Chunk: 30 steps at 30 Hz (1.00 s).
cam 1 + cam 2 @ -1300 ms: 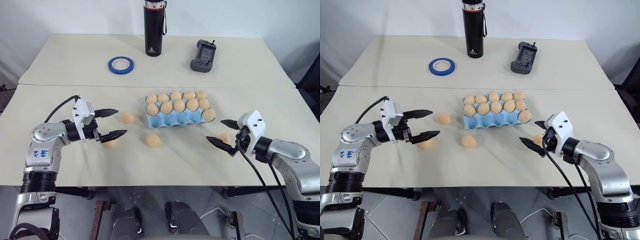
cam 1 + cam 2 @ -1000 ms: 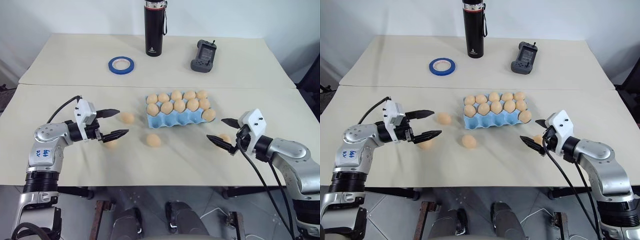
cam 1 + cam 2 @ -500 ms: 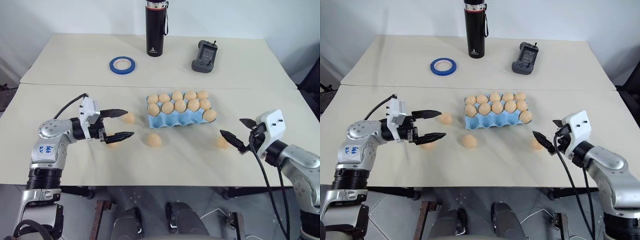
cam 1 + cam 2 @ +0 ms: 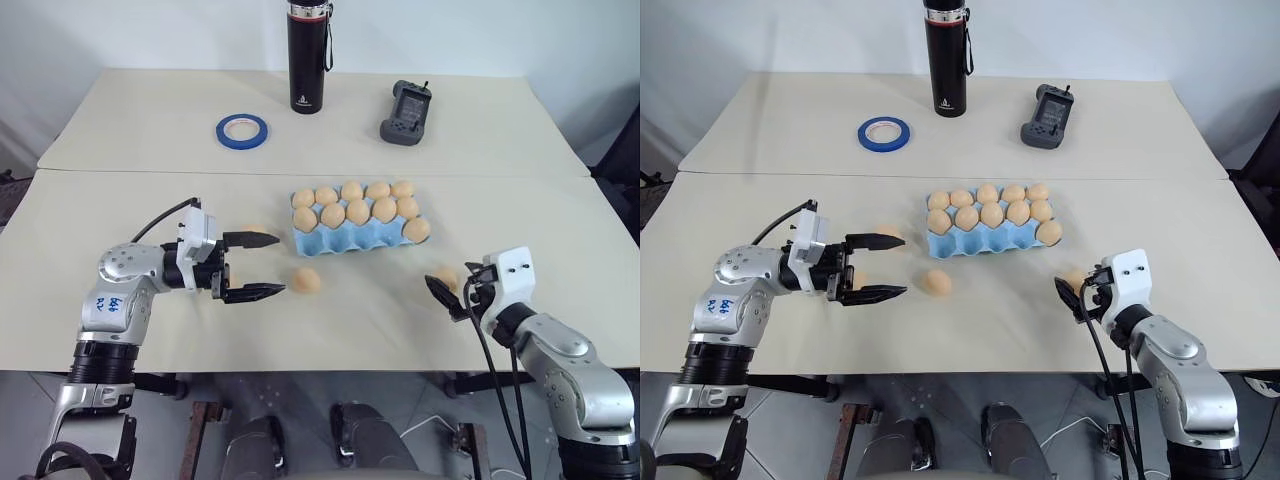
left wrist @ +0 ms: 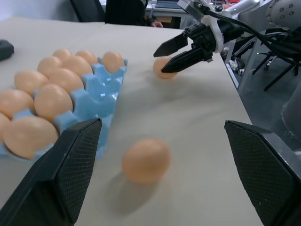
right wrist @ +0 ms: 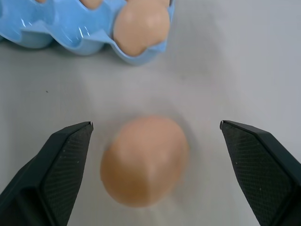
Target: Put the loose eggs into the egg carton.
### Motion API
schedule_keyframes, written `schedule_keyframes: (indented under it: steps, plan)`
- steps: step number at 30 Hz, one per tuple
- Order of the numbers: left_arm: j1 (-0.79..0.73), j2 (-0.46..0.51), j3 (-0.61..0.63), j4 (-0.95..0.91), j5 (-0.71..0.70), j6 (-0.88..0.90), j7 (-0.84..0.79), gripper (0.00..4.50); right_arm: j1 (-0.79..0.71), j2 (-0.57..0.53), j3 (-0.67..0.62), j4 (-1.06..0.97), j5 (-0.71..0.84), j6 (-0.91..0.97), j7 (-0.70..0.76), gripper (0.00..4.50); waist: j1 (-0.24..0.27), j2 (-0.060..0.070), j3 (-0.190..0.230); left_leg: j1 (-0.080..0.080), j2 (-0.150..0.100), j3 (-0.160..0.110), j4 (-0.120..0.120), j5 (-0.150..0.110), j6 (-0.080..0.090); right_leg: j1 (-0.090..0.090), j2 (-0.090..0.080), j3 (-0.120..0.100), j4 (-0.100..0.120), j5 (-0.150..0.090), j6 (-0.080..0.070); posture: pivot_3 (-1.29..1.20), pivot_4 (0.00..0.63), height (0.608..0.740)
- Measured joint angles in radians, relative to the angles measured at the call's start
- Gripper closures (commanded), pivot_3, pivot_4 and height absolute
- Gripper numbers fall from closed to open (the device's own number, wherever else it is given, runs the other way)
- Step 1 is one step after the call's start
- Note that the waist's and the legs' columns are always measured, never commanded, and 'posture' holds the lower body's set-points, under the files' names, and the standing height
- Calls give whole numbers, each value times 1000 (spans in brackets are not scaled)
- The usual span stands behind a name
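Observation:
The light blue egg carton (image 4: 352, 238) sits mid-table with several tan eggs in its cups. A loose egg (image 4: 307, 280) lies in front of it, just right of my left gripper (image 4: 280, 264), which points at it with open, empty jaws. Another loose egg (image 4: 888, 232) peeks out behind the gripper's far finger, and a further egg (image 4: 856, 281) is half hidden behind the hand. On the right, a loose egg (image 6: 145, 160) lies between the fingers (image 6: 70, 174) of my open right gripper (image 4: 450, 288), untouched.
At the back stand a black bottle (image 4: 307, 55), a blue tape ring (image 4: 241, 127) and a dark handheld device (image 4: 405, 112). A seam (image 4: 150, 172) joins the two tables. The table's front edge is close below both hands.
My left gripper has slid right, past the two left eggs, towards the middle egg. My right gripper has dropped and turned, so its open fingers now straddle the right egg.

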State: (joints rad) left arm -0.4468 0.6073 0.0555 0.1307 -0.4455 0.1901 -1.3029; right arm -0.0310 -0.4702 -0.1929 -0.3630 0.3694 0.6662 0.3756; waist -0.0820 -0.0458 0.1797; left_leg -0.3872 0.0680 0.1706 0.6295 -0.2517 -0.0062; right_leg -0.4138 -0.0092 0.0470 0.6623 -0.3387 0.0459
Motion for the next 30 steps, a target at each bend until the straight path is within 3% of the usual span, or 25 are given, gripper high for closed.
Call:
schedule_keyframes:
  steps: [3,9,11,16,20,30]
  plan:
    - [11,3,6,-5,0,0,4,0,-2,0,18,40,-16,-17,6,345,1,0,0,0,0,0,0,0,0,0,0,0,0,0,0,0,150,740]
    - [27,4,11,-28,-2,1,24,0,-38,0,29,90,-35,-62,8,2316,-1,0,0,0,0,0,0,0,0,0,0,0,0,0,0,0,150,740]
    - [30,4,14,-44,-7,5,29,0,-43,0,28,91,-35,-67,15,2688,1,0,0,0,0,-1,0,0,0,0,0,0,0,0,0,0,150,740]
    - [41,18,26,-45,-14,9,44,0,-67,-1,23,85,-23,-62,25,2814,-3,0,0,0,0,0,0,0,0,0,0,0,0,0,0,0,150,740]
    - [71,35,55,-56,-21,13,67,0,-180,0,21,67,6,-23,25,2815,-5,0,0,1,0,0,0,0,0,0,0,0,1,0,0,0,150,740]
    - [188,46,106,-167,-36,28,133,0,-429,52,161,186,-18,-16,41,2815,1,0,0,-2,0,-1,-1,-1,1,0,-1,-1,-3,0,-1,0,150,740]
